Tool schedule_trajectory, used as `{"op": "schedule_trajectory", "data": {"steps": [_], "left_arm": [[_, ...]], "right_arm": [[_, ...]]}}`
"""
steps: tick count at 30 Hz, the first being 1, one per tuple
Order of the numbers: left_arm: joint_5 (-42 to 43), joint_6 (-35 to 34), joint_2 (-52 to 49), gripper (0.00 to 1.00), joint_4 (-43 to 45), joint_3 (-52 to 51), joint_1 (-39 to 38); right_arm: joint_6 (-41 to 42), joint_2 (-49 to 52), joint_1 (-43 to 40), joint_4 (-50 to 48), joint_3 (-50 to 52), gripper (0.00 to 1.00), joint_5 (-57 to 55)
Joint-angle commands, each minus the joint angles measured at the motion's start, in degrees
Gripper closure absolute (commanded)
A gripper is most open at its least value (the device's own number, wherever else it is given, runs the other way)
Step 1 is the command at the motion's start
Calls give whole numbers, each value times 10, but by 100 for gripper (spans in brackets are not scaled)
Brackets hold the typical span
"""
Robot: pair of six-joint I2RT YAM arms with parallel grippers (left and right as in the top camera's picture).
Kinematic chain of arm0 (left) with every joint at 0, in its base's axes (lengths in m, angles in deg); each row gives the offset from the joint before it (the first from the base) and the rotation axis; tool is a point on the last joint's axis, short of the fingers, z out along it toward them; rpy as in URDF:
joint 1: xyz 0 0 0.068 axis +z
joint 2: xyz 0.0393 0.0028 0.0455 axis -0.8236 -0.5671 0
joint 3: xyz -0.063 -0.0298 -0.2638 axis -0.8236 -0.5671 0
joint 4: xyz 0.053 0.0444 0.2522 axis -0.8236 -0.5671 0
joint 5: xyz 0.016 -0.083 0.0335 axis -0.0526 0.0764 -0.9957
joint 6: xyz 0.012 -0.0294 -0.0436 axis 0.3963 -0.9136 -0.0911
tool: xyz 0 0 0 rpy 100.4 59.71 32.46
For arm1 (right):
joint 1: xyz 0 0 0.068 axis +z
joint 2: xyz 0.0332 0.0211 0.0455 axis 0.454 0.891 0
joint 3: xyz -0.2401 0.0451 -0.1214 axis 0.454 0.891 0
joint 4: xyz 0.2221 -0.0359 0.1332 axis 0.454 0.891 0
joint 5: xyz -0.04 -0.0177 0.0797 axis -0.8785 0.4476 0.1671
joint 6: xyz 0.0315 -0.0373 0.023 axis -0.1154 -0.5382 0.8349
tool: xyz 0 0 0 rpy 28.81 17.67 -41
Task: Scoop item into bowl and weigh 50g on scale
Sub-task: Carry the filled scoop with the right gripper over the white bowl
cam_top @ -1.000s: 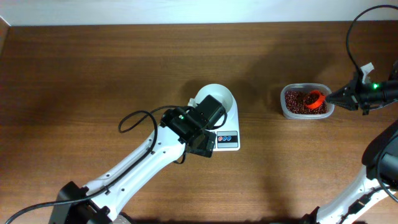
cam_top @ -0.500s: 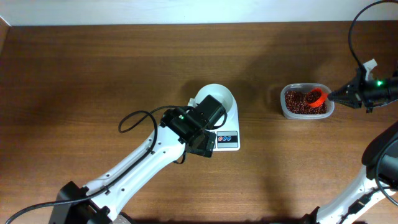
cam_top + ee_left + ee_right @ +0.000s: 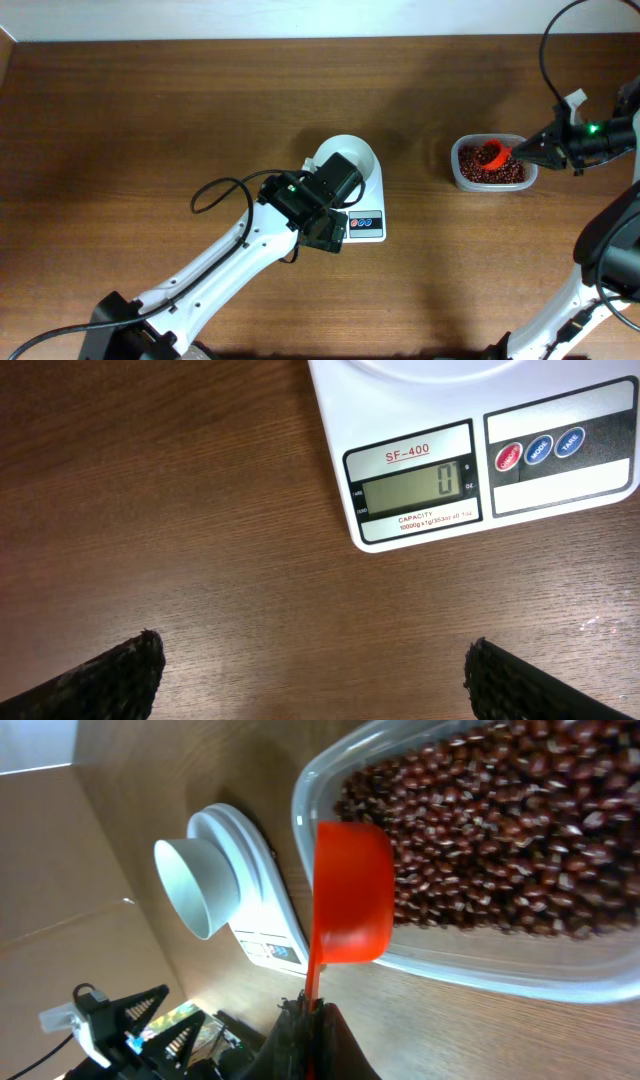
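The small white bowl (image 3: 350, 152) stands on the white scale (image 3: 368, 226); both also show in the right wrist view, the bowl (image 3: 195, 885) on the scale (image 3: 262, 910). The scale's display (image 3: 412, 488) reads 0. The reddish-brown beans (image 3: 490, 830) fill a clear plastic tub (image 3: 490, 180). My right gripper (image 3: 310, 1020) is shut on the handle of a red scoop (image 3: 352, 905), whose cup hangs over the beans near the tub's middle. My left gripper (image 3: 320, 680) is open and empty, above bare wood just in front of the scale (image 3: 322, 232).
The left arm (image 3: 230, 260) reaches from the front left and hides part of the bowl and scale. Bare wooden table (image 3: 150, 110) lies to the left and back. The right arm's cable (image 3: 550, 60) loops at the far right.
My right gripper has moved the red scoop a little leftward over the tub of beans. The left arm has not moved.
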Motion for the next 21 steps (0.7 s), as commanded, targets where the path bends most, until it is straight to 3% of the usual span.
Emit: {"op": "schedule_trajectory", "data": {"steps": [1, 14, 21], "left_arm": [[-6, -5, 14, 1, -1, -5, 2], [-6, -5, 14, 1, -1, -5, 2], [-6, -5, 14, 1, -1, -5, 2]], "right_arm": [[-10, 0, 3, 2, -12, 96, 31], [-35, 0, 9, 2, -12, 96, 93], [-34, 0, 67, -5, -12, 96, 106]]}}
